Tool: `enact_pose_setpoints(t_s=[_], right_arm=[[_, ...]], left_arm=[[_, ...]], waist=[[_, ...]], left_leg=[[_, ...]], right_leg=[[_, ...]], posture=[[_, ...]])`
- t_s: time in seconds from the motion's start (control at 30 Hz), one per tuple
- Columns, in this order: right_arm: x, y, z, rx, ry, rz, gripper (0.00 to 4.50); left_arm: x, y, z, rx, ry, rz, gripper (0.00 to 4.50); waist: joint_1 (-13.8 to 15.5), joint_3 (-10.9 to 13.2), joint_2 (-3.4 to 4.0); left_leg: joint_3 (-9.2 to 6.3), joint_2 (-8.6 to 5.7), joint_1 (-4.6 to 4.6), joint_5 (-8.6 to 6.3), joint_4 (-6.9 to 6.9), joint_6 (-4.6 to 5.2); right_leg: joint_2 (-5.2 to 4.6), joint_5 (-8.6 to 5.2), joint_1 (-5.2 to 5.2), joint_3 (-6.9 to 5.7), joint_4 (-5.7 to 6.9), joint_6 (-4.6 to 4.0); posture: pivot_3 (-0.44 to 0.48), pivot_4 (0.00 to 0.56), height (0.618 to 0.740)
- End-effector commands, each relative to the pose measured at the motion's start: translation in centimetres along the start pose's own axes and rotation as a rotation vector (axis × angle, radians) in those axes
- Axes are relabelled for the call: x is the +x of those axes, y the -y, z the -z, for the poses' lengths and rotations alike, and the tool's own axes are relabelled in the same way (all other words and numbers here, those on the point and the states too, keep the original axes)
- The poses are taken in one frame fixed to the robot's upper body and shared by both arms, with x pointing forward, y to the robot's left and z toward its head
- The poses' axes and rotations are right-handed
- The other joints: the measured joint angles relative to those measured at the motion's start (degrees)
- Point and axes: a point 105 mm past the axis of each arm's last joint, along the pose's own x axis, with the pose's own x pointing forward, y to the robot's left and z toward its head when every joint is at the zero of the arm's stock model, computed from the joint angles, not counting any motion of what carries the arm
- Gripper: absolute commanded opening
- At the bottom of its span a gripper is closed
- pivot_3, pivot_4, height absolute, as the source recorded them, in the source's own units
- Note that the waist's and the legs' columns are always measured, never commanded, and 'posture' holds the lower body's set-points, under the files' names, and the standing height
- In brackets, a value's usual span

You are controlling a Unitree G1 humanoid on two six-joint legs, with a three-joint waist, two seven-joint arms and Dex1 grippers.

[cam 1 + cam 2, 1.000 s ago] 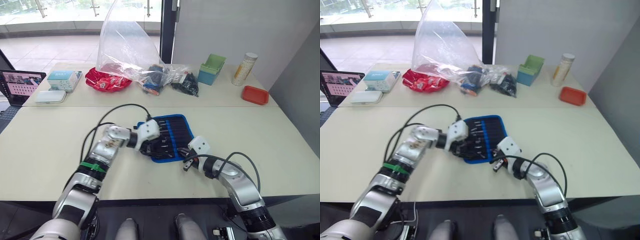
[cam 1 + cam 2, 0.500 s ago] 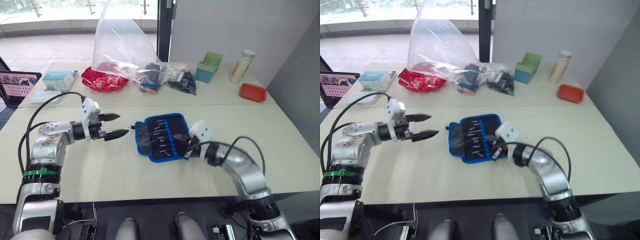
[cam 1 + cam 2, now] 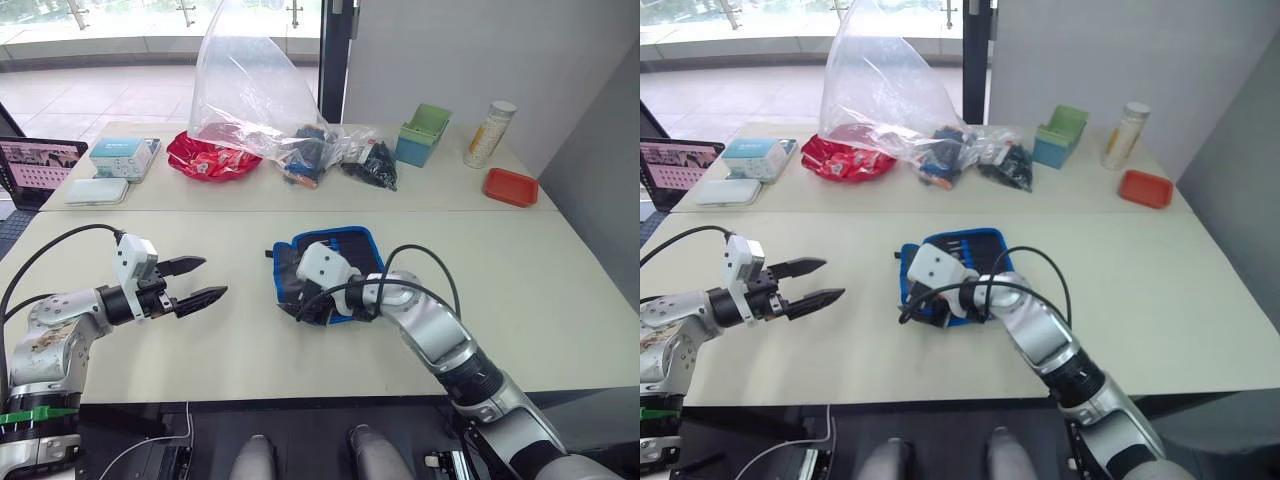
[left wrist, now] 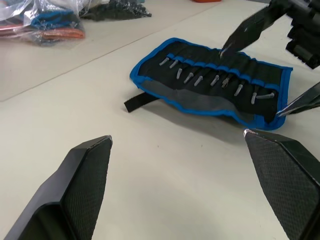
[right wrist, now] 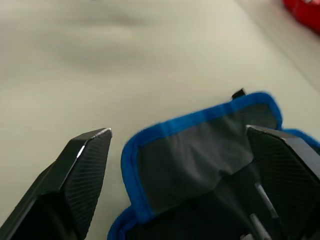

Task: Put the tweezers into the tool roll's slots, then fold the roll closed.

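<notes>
— Since half a second back, our right gripper (image 3: pixel 300 305) has crossed over the tool roll (image 4: pixel 212 80) to its left-hand edge, and our left gripper (image 3: pixel 200 282) has drawn a little further off toward our left side.

— Agreed. Where do we see the roll relative to each gripper?

— Well to the right of our left gripper, lying on the table (image 3: pixel 500 290), apart from it. Our right gripper sits directly over its near-left corner, fingers straddling the blue-bordered edge in the right wrist view.

— Is it flat?

— Mostly. One flap (image 5: pixel 195 160) along that edge is turned up and over, showing its grey lining; the black strap (image 4: pixel 140 102) pokes out on the table beside it.

— Do we have a grip on that flap?

— We cannot tell for contact; our right fingers (image 5: pixel 82 165) stand spread, nothing pinched between them. Our left fingers (image 4: pixel 80 185) are spread as well, holding nothing, above bare tabletop.

— And the tweezers?

— Tucked in the roll's slots, under and just beyond our right gripper: the left wrist view shows a row of slim tips (image 4: pixel 215 80) standing out of the stitched pockets. We cannot count which of them are the tweezers.
</notes>
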Motion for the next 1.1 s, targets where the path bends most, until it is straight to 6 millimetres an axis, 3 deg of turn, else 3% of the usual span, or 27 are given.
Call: enact_pose_setpoints(t_s=[0.03, 0.23, 0.4, 0.5, 0.83, 0.87, 1.0, 1.1], right_arm=[[0.6, 0.0, -1.2, -0.054, 0.027, 0.01, 4.44], [2.2, -0.6, -0.2, -0.058, -0.002, 0.029, 4.44], [2.3, -0.2, -0.4, -0.103, 0.023, 0.089, 4.44], [2.3, -0.2, -0.7, -0.152, 0.044, 0.112, 3.66], [1.1, 0.8, 0.0, -0.185, 0.023, 0.196, 0.22], [0.8, 1.0, 0.1, -0.187, 0.02, 0.205, 0.02], [-0.1, 0.9, 0.5, -0.169, 0.029, 0.193, 0.02], [-1.6, 0.2, 1.3, -0.194, 0.04, 0.13, 0.02]], left_arm=[[-0.7, 0.2, -0.9, 0.044, 0.001, -0.016, 4.5], [-1.5, -0.1, -0.6, 0.063, -0.032, -0.051, 4.5], [-1.6, -0.4, -0.6, 0.078, -0.052, -0.055, 4.5], [-1.4, -1.6, -1.1, 0.11, -0.034, -0.104, 4.5], [0.4, -2.5, -1.3, 0.153, -0.031, -0.059, 4.5], [0.9, -2.5, -1.3, 0.156, -0.033, -0.043, 4.5], [2.4, -2.5, -1.3, 0.209, -0.043, 0.006, 4.5], [4.8, -1.9, -0.9, 0.373, -0.119, 0.104, 4.5]], waist=[[-0.07, 0.01, 0.01], [-0.19, 0.03, 0.01], [-0.26, 0.04, 0.01], [-0.41, 0.04, 0.01], [-0.99, 0.04, 0.0], [-0.95, 0.04, -0.01], [-0.75, 0.05, -0.03], [-0.36, 0.06, -0.04]], left_leg=[[0.0, 0.01, 0.0, 0.0, -0.01, 0.0], [0.01, 0.04, 0.02, 0.0, -0.01, 0.0], [0.01, 0.04, -0.01, 0.0, -0.01, -0.01], [0.01, 0.04, -0.01, 0.0, -0.02, -0.01], [0.0, 0.04, -0.02, 0.0, -0.02, 0.0], [0.0, 0.04, -0.02, 0.0, -0.02, -0.01], [-0.01, 0.03, -0.05, 0.0, 0.0, -0.01], [-0.02, 0.0, -0.05, 0.0, 0.02, -0.01]], right_leg=[[0.0, -0.01, -0.04, 0.0, 0.02, -0.01], [0.0, -0.01, -0.04, -0.06, 0.03, -0.05], [0.0, -0.01, -0.05, -0.07, 0.01, -0.06], [0.0, -0.01, -0.07, -0.07, 0.02, -0.06], [0.0, 0.0, -0.06, -0.1, 0.03, -0.04], [0.0, 0.0, -0.06, -0.1, 0.04, -0.04], [0.0, 0.01, -0.04, -0.1, 0.03, -0.04], [0.0, 0.0, 0.0, -0.1, 0.02, -0.03]], posture=[[0.0, 0.15, 0.733], [0.0, 0.15, 0.733], [0.0, 0.15, 0.733], [0.0, 0.15, 0.733], [0.0, 0.15, 0.733], [0.0, 0.15, 0.733], [0.0, 0.15, 0.733], [0.0, 0.15, 0.733]])
